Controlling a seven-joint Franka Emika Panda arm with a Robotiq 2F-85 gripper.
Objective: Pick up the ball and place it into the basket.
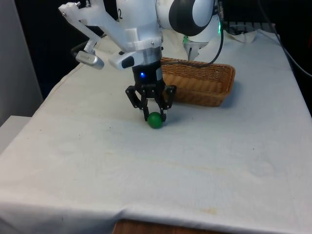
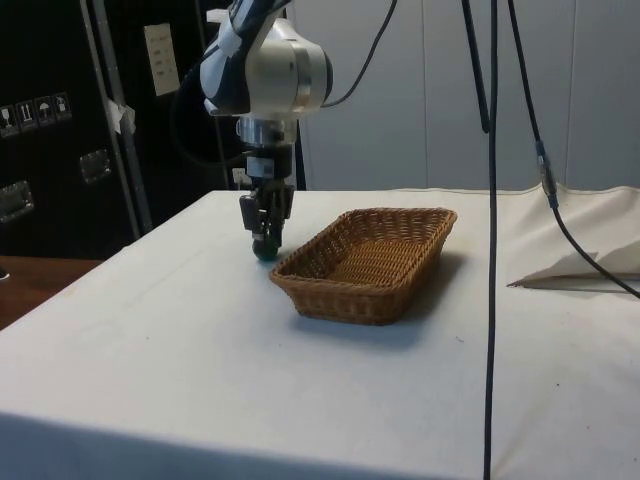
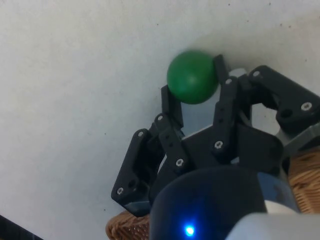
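A small green ball [image 1: 155, 120] rests on the white cloth, just in front of the wicker basket's [image 1: 217, 74] near-left corner in the front view. My gripper [image 1: 155, 117] points straight down over it, its two black fingers pressed against opposite sides of the ball [image 3: 192, 76]. The wrist view has both fingertips [image 3: 170, 102] touching the ball's flanks, so the gripper [image 3: 193, 80] is shut on the ball. From the side, the gripper [image 2: 265, 238] stands low over the ball [image 2: 264, 253], close to the basket's [image 2: 340, 283] end.
The shallow oblong basket holds nothing and sits towards the robot's side of the table. Black cables [image 2: 492, 200] hang down on the side view's right. White cloth [image 1: 146, 170] stretches broad and bare towards the table's front edge.
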